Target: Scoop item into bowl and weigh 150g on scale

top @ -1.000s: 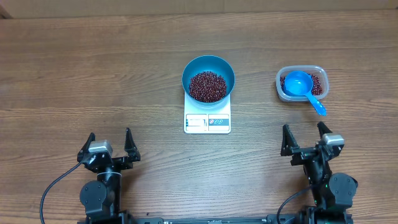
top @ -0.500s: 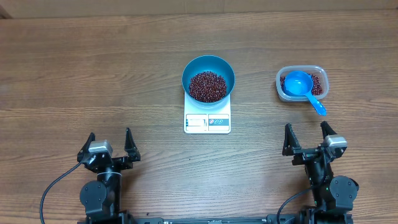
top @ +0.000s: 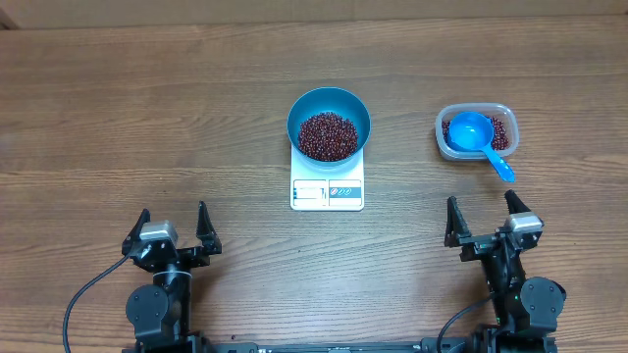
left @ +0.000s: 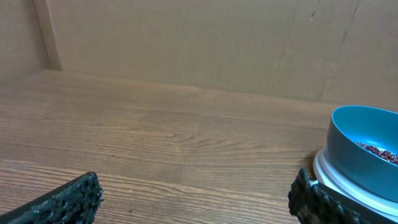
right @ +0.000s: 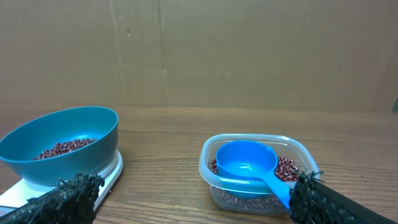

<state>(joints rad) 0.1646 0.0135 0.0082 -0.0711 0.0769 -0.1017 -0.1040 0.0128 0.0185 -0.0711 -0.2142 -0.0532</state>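
Red-brown beans [top: 328, 135] are lying as a loose heap in the bottom of the bright blue bowl [top: 329, 98], leaving its upper walls bare. The bowl is sitting squarely on the white kitchen scale [top: 327, 192], midway along the table [top: 147, 108] and a little nearer the far edge than the near one. The scale's display is facing the near edge, but its reading is too small to make out, so whether the target weight is being met cannot be told. Toward the right edge, well apart from the scale, a clear plastic tub [top: 441, 142] is holding more beans [top: 498, 132], with the blue scoop [top: 471, 130] resting in them and its handle sticking out over the tub's near right corner. Both arms are waiting by the near edge. The left gripper [top: 174, 212] is standing with its jaws wide and holding nothing, and the right gripper [top: 480, 200] is doing the same, near the scoop handle but not touching it. Any topping-up is probably falling to the right arm. It is looking wise to take the handle near its end, lift small portions, tip them low over the bowl's middle, and avoid leaning on bowl or scale while the reading is settling.
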